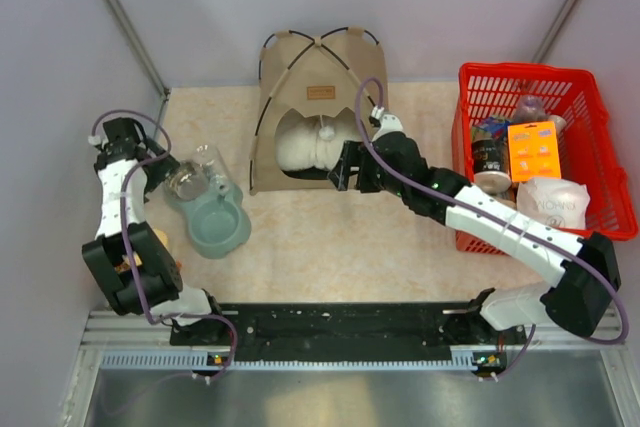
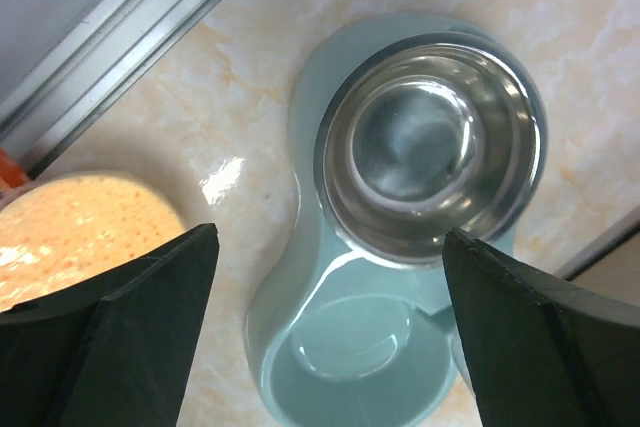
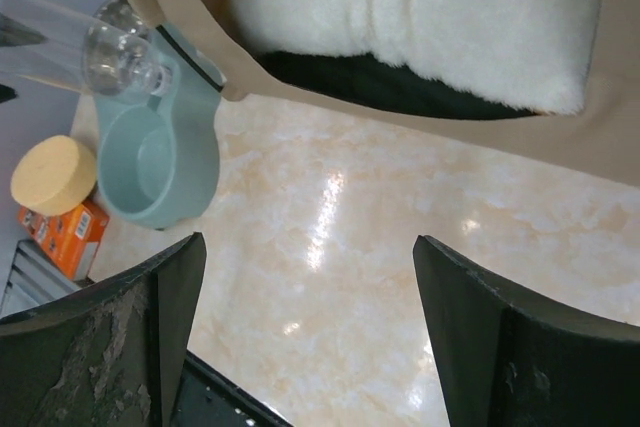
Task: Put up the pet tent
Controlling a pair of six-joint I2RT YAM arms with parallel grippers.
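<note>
The tan pet tent (image 1: 318, 97) stands upright at the back middle of the table, black poles crossing at its top and a brown label above the rounded doorway. A small white ball hangs in the doorway, and a cream pillow (image 1: 300, 147) lies inside. My right gripper (image 1: 345, 172) is open and empty at the doorway's right front corner. In the right wrist view it (image 3: 310, 247) hovers over bare table, with the tent's front edge (image 3: 330, 97) and the pillow (image 3: 420, 17) just beyond. My left gripper (image 2: 330, 235) is open and empty above a teal feeder (image 2: 340, 347), far left of the tent.
The teal double-bowl feeder (image 1: 220, 227) with a clear bottle (image 1: 195, 172) stands front left. A red basket (image 1: 600, 117) of packaged items stands at the right. A round yellow sponge (image 3: 48, 175) and an orange box (image 3: 65, 232) lie near the left arm's base. Grey walls close in the sides.
</note>
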